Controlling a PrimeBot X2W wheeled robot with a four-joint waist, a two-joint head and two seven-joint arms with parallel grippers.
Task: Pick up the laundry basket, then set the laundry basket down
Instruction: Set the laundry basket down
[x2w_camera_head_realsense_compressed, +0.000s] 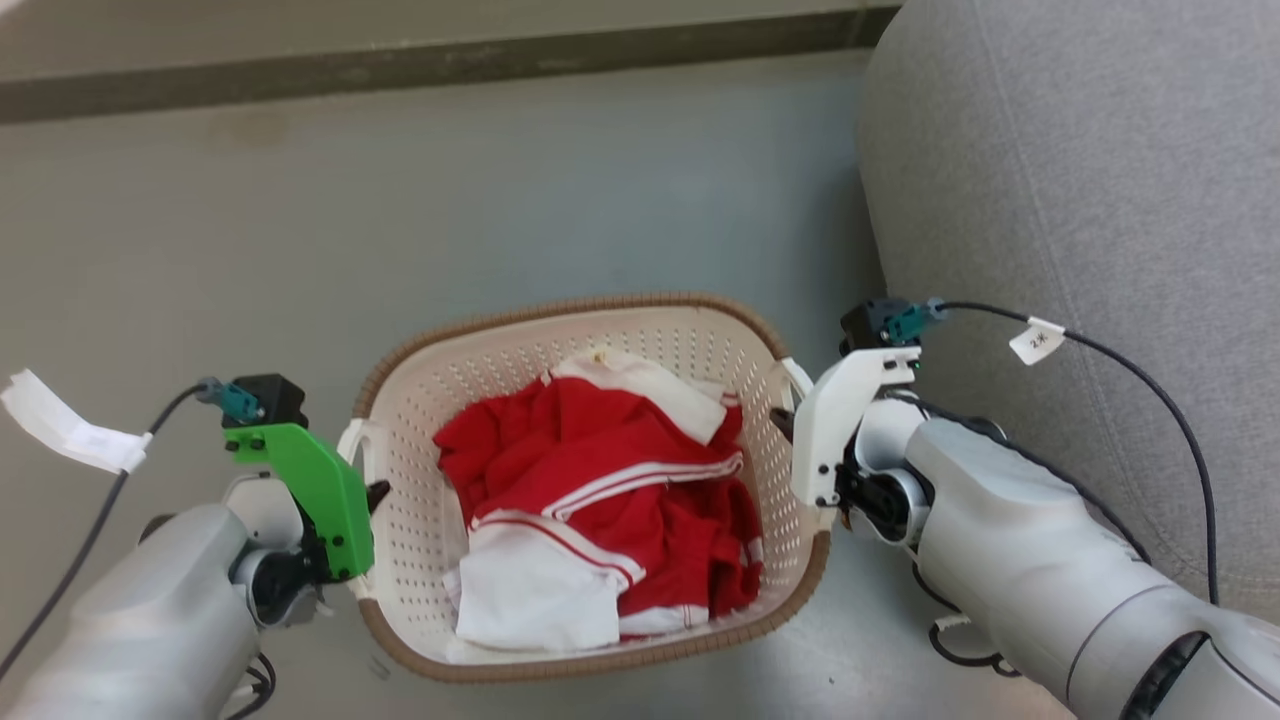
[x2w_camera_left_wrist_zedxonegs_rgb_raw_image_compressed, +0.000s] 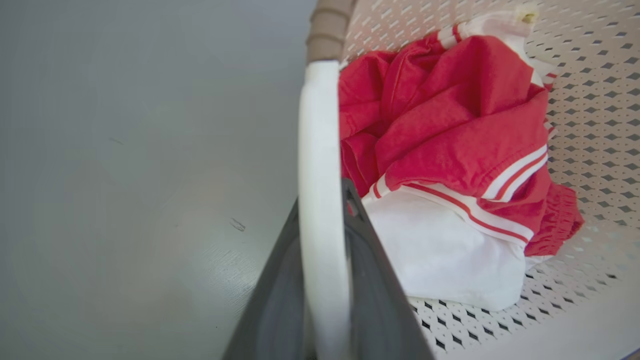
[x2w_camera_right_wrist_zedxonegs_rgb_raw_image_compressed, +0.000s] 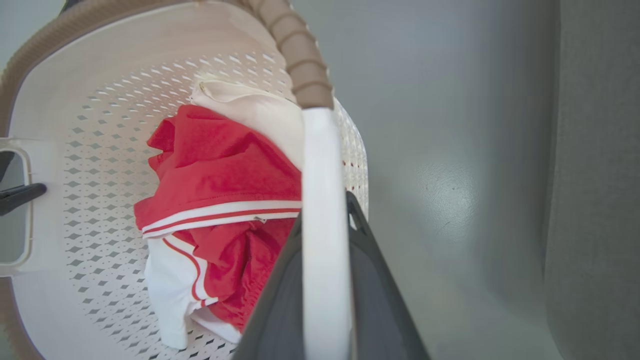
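**Desk:** So, what do the wrist cameras give you that the head camera doesn't?

**Me:** The grip itself. From the head I see my left tool (x2w_camera_head_realsense_compressed: 376, 494) and right tool (x2w_camera_head_realsense_compressed: 781, 424) up against the two short sides of the laundry basket (x2w_camera_head_realsense_compressed: 560, 312). Most of each finger is hidden behind the green mount (x2w_camera_head_realsense_compressed: 320, 490) and the white mount (x2w_camera_head_realsense_compressed: 835, 420). On the left wrist my two dark fingers (x2w_camera_left_wrist_zedxonegs_rgb_raw_image_compressed: 380, 300) sit on either side of the white left handle (x2w_camera_left_wrist_zedxonegs_rgb_raw_image_compressed: 320, 150), narrow and clamped on it. The right wrist shows the same hold on the right handle (x2w_camera_right_wrist_zedxonegs_rgb_raw_image_compressed: 322, 165).

**Desk:** Anything else?

**Me:** The right wrist looks across the basket. It catches a dark fingertip (x2w_camera_right_wrist_zedxonegs_rgb_raw_image_compressed: 22, 192) of the left tool through the opening of the far handle. The head view gives me the layout, with a grey sofa (x2w_camera_head_realsense_compressed: 1080, 180) just right of the basket.

**Desk:** And the basket itself?

**Me:** It's between the two tools, near the robot, over the grey floor (x2w_camera_head_realsense_compressed: 500, 200). Red-and-white clothes (x2w_camera_head_realsense_compressed: 600, 470) are heaped inside. I cannot tell whether it rests on the floor or hangs just off it.
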